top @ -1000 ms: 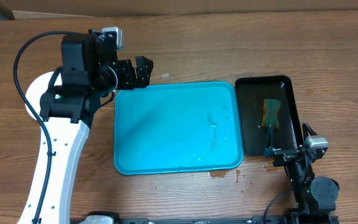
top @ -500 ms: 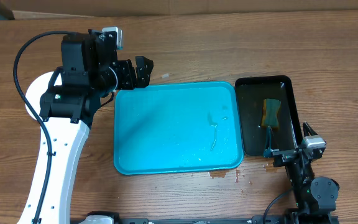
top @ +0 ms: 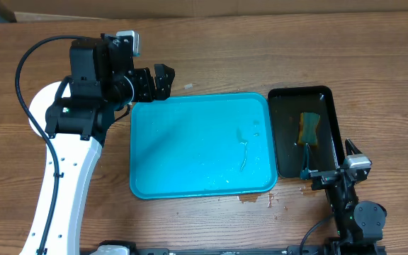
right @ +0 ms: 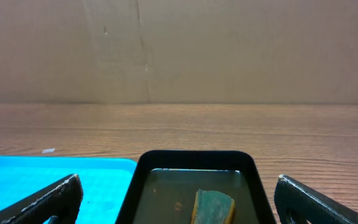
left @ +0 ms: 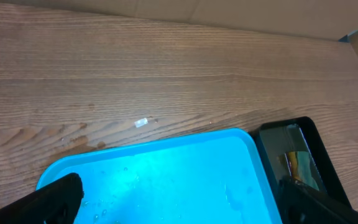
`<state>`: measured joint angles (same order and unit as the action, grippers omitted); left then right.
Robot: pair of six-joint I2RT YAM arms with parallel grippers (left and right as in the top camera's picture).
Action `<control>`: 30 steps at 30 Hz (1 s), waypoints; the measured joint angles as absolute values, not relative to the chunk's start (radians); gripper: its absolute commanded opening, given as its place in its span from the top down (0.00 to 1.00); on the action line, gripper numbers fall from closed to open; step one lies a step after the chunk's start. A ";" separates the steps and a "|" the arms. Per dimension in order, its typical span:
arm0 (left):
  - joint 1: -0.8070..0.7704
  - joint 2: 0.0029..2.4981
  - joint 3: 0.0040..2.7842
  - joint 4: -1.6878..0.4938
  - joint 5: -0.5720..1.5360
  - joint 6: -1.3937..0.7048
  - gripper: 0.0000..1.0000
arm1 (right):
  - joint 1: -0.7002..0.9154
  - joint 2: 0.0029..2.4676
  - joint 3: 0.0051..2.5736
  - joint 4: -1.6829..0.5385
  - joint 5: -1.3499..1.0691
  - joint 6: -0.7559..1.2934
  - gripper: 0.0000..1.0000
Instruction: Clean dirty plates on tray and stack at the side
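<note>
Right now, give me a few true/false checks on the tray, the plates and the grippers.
1. The turquoise tray holds no plates. True.
2. The left gripper grips a plate. False: its jaws are open and empty, above the tray's far corner.
3. A sponge lies in the black tray. True.
4. The black tray sits next to the left gripper. False: it lies on the turquoise tray's opposite side, in front of the right gripper.
5. A white plate shows beside the turquoise tray, partly hidden by the left arm. True.

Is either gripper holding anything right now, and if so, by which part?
Nothing is held. The left gripper hangs open by a corner of the turquoise tray; the right gripper stands open and empty at the near end of the black tray.
</note>
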<state>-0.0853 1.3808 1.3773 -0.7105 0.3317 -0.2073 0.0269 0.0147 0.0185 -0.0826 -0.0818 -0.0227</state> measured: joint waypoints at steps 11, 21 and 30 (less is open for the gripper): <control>-0.085 1.381 1.377 -0.711 0.332 -0.207 0.00 | 0.027 0.015 0.019 -0.083 -0.082 -0.023 0.00; -0.078 1.280 1.336 -0.792 0.302 -0.207 0.00 | 0.027 0.015 0.019 -0.082 -0.082 -0.023 0.00; -0.012 0.923 0.890 -0.531 0.287 -0.207 0.00 | 0.027 0.014 0.019 -0.083 -0.082 -0.023 0.00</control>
<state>-0.0124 0.9234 0.8902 -0.5308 0.2871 -0.2073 0.0269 0.0135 0.0185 -0.0830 -0.0818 -0.0231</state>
